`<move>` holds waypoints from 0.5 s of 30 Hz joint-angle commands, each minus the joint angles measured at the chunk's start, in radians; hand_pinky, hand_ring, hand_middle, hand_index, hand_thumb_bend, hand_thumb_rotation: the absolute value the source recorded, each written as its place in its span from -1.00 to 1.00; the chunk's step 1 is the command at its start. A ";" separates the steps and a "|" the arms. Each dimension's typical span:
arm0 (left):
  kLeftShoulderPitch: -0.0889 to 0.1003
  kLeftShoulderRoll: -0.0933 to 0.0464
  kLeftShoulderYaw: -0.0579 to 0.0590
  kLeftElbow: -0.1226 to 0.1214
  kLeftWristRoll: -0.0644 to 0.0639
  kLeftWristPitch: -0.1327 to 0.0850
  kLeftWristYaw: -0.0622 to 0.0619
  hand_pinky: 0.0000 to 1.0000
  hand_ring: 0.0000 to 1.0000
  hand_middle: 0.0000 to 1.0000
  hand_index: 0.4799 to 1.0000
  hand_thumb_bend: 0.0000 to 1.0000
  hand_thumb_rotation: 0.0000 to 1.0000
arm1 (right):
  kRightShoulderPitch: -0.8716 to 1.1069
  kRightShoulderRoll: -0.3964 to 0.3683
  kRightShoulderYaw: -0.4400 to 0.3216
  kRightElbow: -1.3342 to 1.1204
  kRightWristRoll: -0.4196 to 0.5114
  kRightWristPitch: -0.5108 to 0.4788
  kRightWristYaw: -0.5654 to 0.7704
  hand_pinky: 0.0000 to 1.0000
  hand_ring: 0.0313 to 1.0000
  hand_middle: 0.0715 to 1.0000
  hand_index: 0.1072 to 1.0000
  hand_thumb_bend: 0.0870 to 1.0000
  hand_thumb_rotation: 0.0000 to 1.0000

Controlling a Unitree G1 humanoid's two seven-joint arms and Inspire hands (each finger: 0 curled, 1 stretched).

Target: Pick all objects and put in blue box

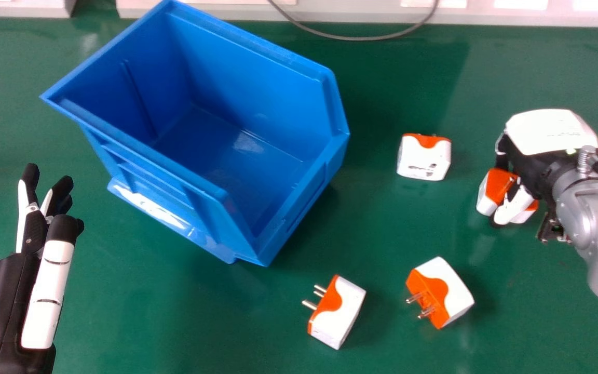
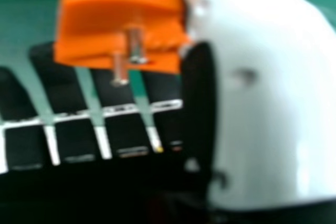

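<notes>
My right hand (image 1: 552, 132) is at the right of the head view, its fingers and thumb closed round a white and orange plug adapter (image 1: 498, 185). In the right hand view, the thumb of that right hand (image 2: 265, 114) lies against the adapter (image 2: 100, 27), whose metal pins show. Three more adapters lie on the green table: one (image 1: 424, 160) right of the blue box (image 1: 273, 244), one (image 1: 341, 313) at the lower middle, one (image 1: 447, 291) at the lower right. At the left edge, my left hand (image 1: 34, 231) is open and holds nothing.
The green table (image 1: 185, 322) extends around the box and adapters. A grey cable (image 1: 351, 38) curves over the table's far edge, where pale structures (image 1: 226, 12) stand. The blue box is left of centre, its walls raised and its inside visible.
</notes>
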State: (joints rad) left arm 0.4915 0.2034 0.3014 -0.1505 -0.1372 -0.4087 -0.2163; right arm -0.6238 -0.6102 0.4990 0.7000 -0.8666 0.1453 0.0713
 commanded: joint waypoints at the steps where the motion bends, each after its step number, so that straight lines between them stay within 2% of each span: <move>1: 0.000 0.003 0.007 -0.012 -0.002 -0.025 -0.002 0.87 0.97 0.96 0.94 0.32 1.00 | 0.023 -0.023 -0.022 0.002 0.012 0.004 -0.014 -0.81 -0.76 -0.31 -0.14 -0.05 -0.93; 4: -0.001 0.004 0.008 -0.008 -0.001 -0.027 -0.002 0.87 0.97 0.96 0.94 0.33 1.00 | 0.034 -0.020 -0.036 -0.004 0.023 0.002 -0.024 -0.82 -0.77 -0.20 -0.14 -0.05 -0.98; 7: 0.004 0.003 0.007 -0.020 0.000 -0.022 -0.001 0.87 0.97 0.96 0.94 0.33 1.00 | 0.052 -0.020 -0.049 -0.026 0.029 0.015 -0.024 -0.82 -0.77 -0.17 -0.14 -0.05 -0.99; 8: 0.006 0.003 0.007 -0.022 0.000 -0.022 -0.001 0.87 0.97 0.96 0.94 0.33 1.00 | 0.058 -0.022 -0.050 -0.034 0.029 0.018 -0.024 -0.73 -0.58 -0.14 -0.14 -0.05 -0.99; 9: 0.007 0.003 0.008 -0.023 0.000 -0.022 -0.002 0.87 0.97 0.96 0.94 0.33 1.00 | 0.063 -0.025 -0.052 -0.040 0.030 0.021 -0.023 -0.69 -0.52 -0.13 -0.14 -0.06 -1.00; 10: 0.007 0.003 0.008 -0.023 0.000 -0.022 -0.002 0.87 0.97 0.96 0.94 0.33 1.00 | 0.066 -0.027 -0.053 -0.045 0.031 0.023 -0.022 -0.69 -0.52 -0.13 -0.14 -0.06 -1.00; 12: 0.008 0.003 0.007 -0.025 0.000 -0.020 -0.002 0.87 0.97 0.96 0.94 0.33 1.00 | 0.071 -0.033 -0.059 -0.060 0.032 0.032 -0.015 -0.61 -0.38 -0.10 -0.15 -0.06 -1.00; 15: 0.006 0.005 0.008 -0.022 0.002 -0.021 -0.002 0.87 0.97 0.96 0.94 0.33 1.00 | 0.085 -0.045 -0.071 -0.095 0.033 0.042 -0.012 -0.42 -0.26 -0.07 -0.17 -0.07 -1.00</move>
State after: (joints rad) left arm 0.4933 0.2044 0.3013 -0.1514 -0.1367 -0.4089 -0.2171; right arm -0.5511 -0.6260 0.4441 0.6208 -0.8339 0.1723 0.0557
